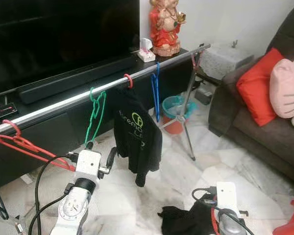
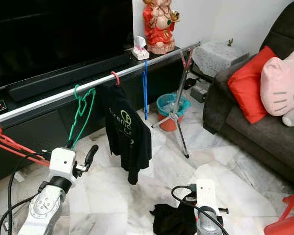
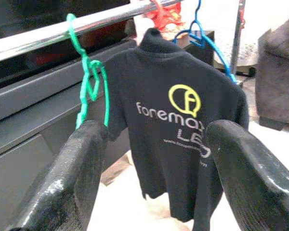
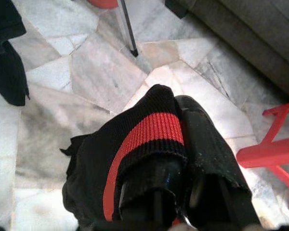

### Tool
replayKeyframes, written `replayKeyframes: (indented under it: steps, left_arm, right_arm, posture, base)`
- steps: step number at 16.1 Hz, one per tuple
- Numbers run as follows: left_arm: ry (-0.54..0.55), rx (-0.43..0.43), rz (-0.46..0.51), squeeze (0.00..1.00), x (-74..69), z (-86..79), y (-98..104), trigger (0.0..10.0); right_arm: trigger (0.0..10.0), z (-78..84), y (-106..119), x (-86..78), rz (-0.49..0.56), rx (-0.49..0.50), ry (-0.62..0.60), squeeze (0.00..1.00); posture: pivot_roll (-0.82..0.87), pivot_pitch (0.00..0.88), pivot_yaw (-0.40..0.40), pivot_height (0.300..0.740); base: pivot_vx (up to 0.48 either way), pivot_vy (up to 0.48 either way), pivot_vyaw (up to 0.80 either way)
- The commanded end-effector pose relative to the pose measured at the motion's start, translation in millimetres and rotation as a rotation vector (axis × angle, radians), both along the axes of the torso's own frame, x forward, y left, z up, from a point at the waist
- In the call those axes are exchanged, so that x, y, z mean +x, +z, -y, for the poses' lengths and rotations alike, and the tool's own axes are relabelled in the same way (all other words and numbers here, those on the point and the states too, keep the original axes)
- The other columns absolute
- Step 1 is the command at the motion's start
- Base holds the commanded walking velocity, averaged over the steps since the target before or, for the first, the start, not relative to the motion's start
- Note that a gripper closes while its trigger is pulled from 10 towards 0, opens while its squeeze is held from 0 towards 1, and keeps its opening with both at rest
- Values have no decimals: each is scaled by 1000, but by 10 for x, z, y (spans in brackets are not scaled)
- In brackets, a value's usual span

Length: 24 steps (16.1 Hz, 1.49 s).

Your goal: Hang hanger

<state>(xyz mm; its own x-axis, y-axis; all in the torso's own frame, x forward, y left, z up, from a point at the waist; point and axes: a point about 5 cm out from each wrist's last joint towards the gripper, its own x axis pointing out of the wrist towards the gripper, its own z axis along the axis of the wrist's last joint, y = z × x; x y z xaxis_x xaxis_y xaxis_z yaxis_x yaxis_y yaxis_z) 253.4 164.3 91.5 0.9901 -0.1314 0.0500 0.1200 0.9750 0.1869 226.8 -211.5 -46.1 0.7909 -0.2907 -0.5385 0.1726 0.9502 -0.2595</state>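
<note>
Left gripper (image 3: 154,159) raised in front of the rail (image 1: 63,104), fingers (image 3: 77,178) spread apart, nothing between them. Green hanger (image 1: 95,115) hangs empty on the rail just above and ahead of the left finger; wrist view shows its lower wire just beside that fingertip, contact cannot be confirmed. Straight ahead of the open jaws: black shirt (image 1: 136,134) with a yellow logo, hung on a red-hooked hanger (image 1: 129,80) on the same rail. Beyond the shirt, further along the rail from the gripper, a blue hanger (image 1: 156,93) hangs empty. On the gripper's other side, a red hanger (image 1: 24,145) hangs at the near end of the rail, next to the left arm's black cable.

Right gripper (image 4: 180,159) low, over the marble floor (image 4: 86,72), fingers clamped on a black garment with a red stripe (image 4: 144,139); cloth drapes over the left finger only. Near it, toward the sofa (image 1: 264,127), part of a red plastic frame (image 4: 274,149) stands on the floor.
</note>
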Motion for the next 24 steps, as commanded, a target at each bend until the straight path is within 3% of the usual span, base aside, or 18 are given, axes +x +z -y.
replayKeyframes:
  steps: [1,6,16,24]
  left_arm:
    - [24,-3,16,0,17,-57,67,10000]
    - [50,-5,29,0,30,-99,95,10000]
    - [56,-3,42,0,41,-114,116,10000]
    - [68,6,48,0,76,-145,134,10000]
  right_arm:
    - [10000,21,68,94,37,5,-6,0]
    - [10000,46,113,136,72,-2,-3,0]
    - [10000,-84,110,159,78,-10,87,0]
    - [10000,-77,90,127,79,8,63,0]
  posture:
    - [140,0,-20,740]
    - [132,0,-21,740]
    - [125,0,-26,740]
    - [118,0,-20,740]
  base:
    - [0,0,0]
    - [0,0,0]
    - [295,0,51]
    - [312,0,191]
